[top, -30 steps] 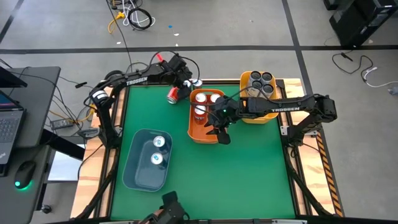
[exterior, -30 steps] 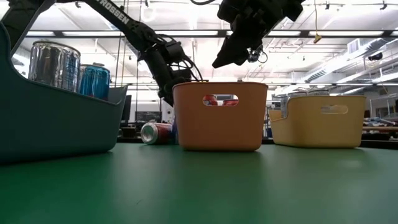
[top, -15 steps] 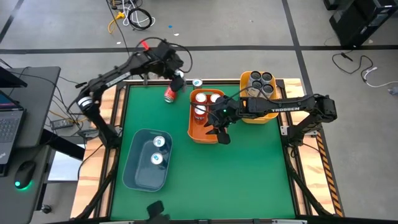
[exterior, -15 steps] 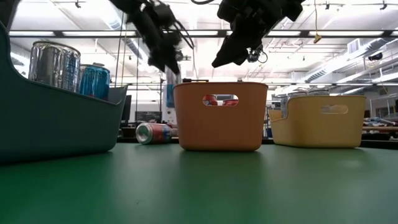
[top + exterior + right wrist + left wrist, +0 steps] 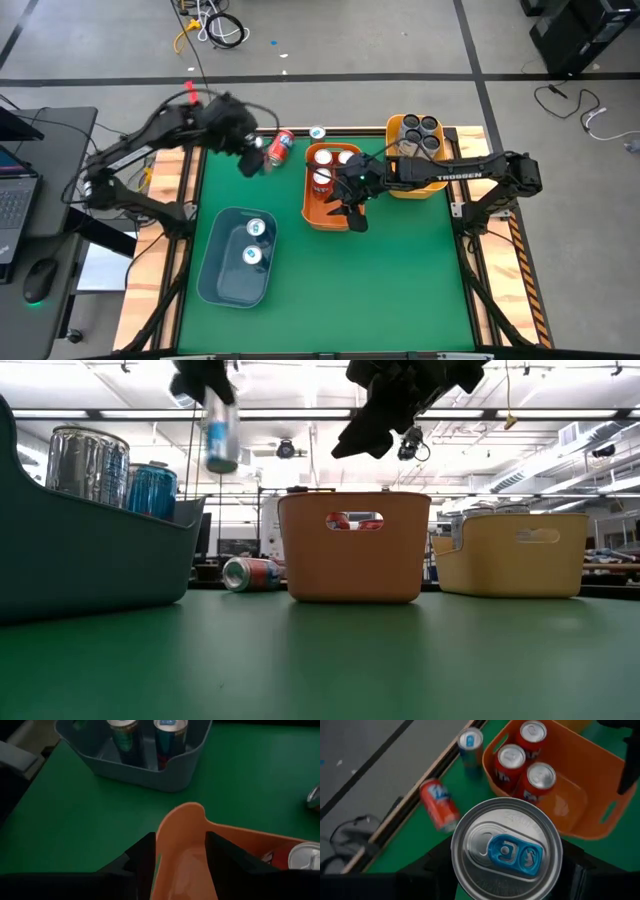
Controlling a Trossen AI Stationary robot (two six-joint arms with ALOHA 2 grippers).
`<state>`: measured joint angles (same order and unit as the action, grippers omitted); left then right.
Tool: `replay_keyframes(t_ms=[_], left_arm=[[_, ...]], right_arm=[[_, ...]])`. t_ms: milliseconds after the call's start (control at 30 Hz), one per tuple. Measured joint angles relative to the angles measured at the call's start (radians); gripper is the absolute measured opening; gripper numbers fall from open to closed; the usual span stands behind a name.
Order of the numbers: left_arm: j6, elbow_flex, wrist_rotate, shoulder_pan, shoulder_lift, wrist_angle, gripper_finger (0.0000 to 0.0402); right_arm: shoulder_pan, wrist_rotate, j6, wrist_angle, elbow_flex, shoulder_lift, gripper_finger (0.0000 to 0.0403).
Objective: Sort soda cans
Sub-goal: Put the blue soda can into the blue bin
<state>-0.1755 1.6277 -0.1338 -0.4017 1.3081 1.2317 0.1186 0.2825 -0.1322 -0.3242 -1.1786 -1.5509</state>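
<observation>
My left gripper (image 5: pixel 250 162) is shut on a teal-blue soda can (image 5: pixel 220 435) with a silver top (image 5: pixel 507 852), high above the table between the blue bin and the orange bin. A red can (image 5: pixel 282 146) lies on its side near the far edge. Another teal can (image 5: pixel 317 132) stands upright beyond the orange bin. My right gripper (image 5: pixel 350 205) hangs open over the orange bin's near corner (image 5: pixel 182 820), above the rim in the low view. My left gripper holds the teal-blue can by the upper part of its side wall (image 5: pixel 215 405), pinched between the two fingers (image 5: pixel 435 867) from above, pointing down. The can hangs upright below the gripper, lifted clear of the table.
The orange bin (image 5: pixel 318 215) holds three red cans. The yellow bin (image 5: pixel 400 185) at the far right holds several dark cans. The blue bin (image 5: pixel 215 270) at the near left holds two teal cans. Bare green table lies at the near right.
My left gripper has risen from behind the orange bin at the far edge, carrying the teal can up and toward the table's left and near side. The can now hangs well above bin height. My right arm has kept still.
</observation>
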Motion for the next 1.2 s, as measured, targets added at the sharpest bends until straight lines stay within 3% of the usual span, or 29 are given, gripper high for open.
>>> replay_keyframes(t_ms=[333, 500, 633, 833, 1200], left_arm=[[-0.446, -0.04, -0.172, 0.279, -0.145, 0.25, 0.0224], [-0.65, -0.173, -0.255, 0.409, -0.234, 0.253, 0.0224], [-0.777, -0.311, -0.277, 0.501, -0.314, 0.21, 0.0224], [-0.867, -0.457, -0.301, 0.639, -0.349, 0.164, 0.0224], [-0.927, -0.543, -0.321, 0.843, -0.291, 0.118, 0.0224]], right_arm=[[-0.052, 0.0, 0.062, 0.09, 0.024, 0.0, 0.0154], [-0.076, -0.002, 0.114, 0.178, 0.064, 0.0, 0.0153], [-0.102, -0.072, 0.14, 0.182, 0.066, 0.0, 0.0154], [-0.133, -0.107, 0.157, 0.216, 0.066, 0.0, 0.0151], [-0.165, -0.151, 0.199, 0.236, 0.066, 0.0, 0.0149]])
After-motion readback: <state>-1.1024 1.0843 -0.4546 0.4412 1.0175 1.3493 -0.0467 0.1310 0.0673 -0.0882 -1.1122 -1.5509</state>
